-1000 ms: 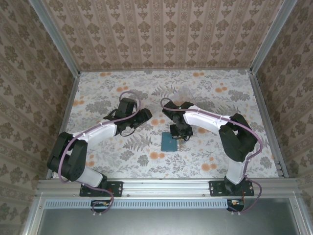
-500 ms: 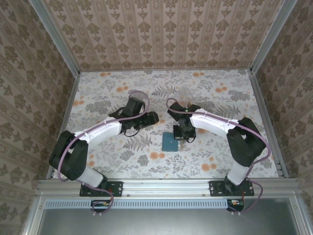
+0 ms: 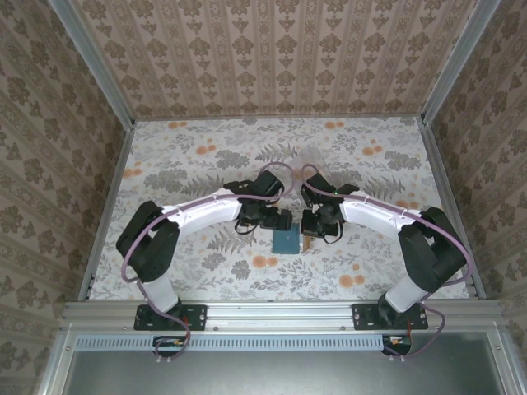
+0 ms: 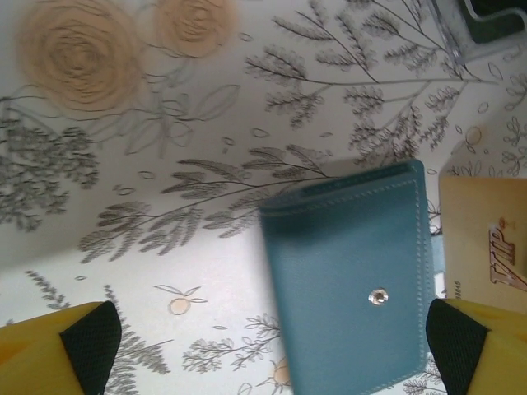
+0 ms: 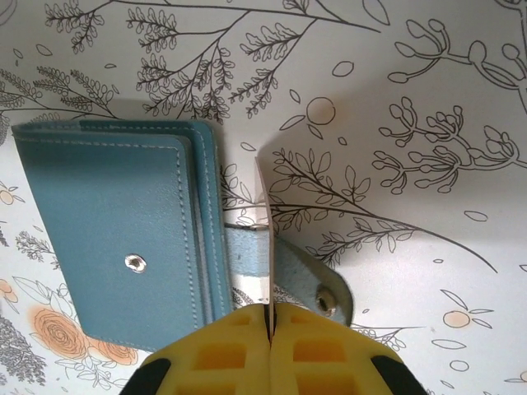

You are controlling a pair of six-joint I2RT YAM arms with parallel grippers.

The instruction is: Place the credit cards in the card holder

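Note:
The card holder [image 3: 286,240] lies folded shut on the floral table, a teal wallet with a metal snap stud on its cover [image 4: 350,280]. Its strap tab [image 5: 329,295] sticks out flat to the right of the wallet [image 5: 123,230]. My right gripper [image 5: 270,317] is shut on a tan credit card [image 5: 268,230], held on edge just right of the wallet and over the strap. The same card [image 4: 486,239] shows "VIP" lettering. My left gripper [image 4: 272,354] hangs open just above the wallet, one yellow fingertip [image 4: 58,350] far left and the other at the wallet's right edge. In the top view both grippers [image 3: 278,220] [image 3: 319,226] meet over the wallet.
The table [image 3: 206,156] carries a flower-and-leaf print and is boxed in by patterned walls with metal rails [image 3: 111,197] along its sides. Both arms arch in from the near corners and meet at the centre.
The left arm has swung right from the table's left-centre to just above the wallet, and its jaws have opened wide. The right gripper has shifted slightly right, keeping the card.

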